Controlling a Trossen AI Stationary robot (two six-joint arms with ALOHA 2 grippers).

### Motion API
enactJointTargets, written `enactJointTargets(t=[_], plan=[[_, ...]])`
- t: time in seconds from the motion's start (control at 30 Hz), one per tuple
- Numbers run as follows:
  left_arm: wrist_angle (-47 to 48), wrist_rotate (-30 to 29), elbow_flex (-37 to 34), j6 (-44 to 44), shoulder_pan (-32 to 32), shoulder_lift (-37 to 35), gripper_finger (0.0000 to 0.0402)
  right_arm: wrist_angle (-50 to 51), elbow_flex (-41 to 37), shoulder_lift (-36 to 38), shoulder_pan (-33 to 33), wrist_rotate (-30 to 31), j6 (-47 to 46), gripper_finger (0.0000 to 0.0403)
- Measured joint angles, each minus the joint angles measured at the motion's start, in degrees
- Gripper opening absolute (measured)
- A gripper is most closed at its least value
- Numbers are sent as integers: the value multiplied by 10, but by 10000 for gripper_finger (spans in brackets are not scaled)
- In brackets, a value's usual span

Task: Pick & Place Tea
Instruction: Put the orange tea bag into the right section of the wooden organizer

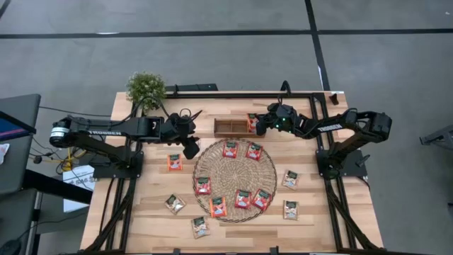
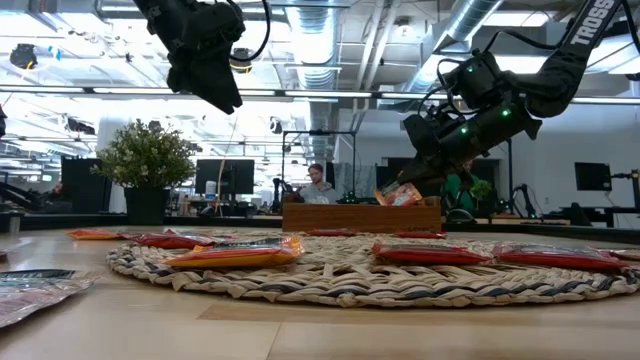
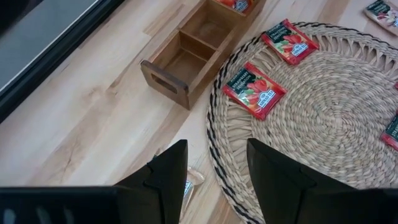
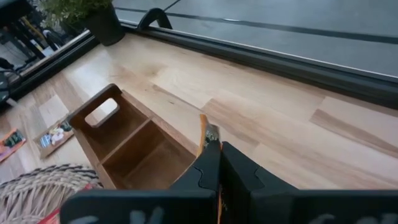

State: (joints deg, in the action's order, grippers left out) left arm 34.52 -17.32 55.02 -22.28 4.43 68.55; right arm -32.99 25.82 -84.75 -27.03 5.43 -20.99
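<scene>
The right pincer (image 1: 253,125) is clamped on one red-orange tea sachet (image 4: 203,132), gripped by its edge so that it hangs edge-on between the closed fingers. It is held at the 3 o'clock end of the wooden tray (image 1: 231,127), probably so that it can drop into the end compartment on release. In the low view the sachet sits tilted at the tray's rim; whether it already touches the wood cannot be told. The tray lies at 12 o'clock of the round straw mat (image 1: 235,180), with its dividers setting three compartments in a row; the two nearer the left arm appear empty in the left wrist view. The left pincer (image 1: 190,147) hovers above the desk (image 1: 156,219) at about 10 o'clock of the mat's rim, fingers parted and holding nothing, a posture that suits a descent on a nearby sachet. Six red-orange sachets lie flat on the mat, and another red-orange sachet (image 1: 174,162) lies on the desk at 9 o'clock. Whitish sachets lie on the desk at 7 o'clock and 3 to 4 o'clock. A potted plant (image 1: 146,88) stands at the far corner, clear of the work.
</scene>
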Motion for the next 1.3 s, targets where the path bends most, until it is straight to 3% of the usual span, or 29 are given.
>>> enactJointTargets(t=[0.23,0.57,0.77,1.03,1.3], plan=[[0,0,0,0,1,0,158,0,0,0,0,-3,0,6],[0,0,0,0,1,0,158,0,0,0,-6,-10,0,105],[0,0,0,0,1,0,158,2,0,17,-5,-10,13,140],[0,24,0,-21,1,0,158,12,0,124,8,-11,65,145],[0,51,0,-69,0,0,158,128,0,272,51,-12,95,127]])
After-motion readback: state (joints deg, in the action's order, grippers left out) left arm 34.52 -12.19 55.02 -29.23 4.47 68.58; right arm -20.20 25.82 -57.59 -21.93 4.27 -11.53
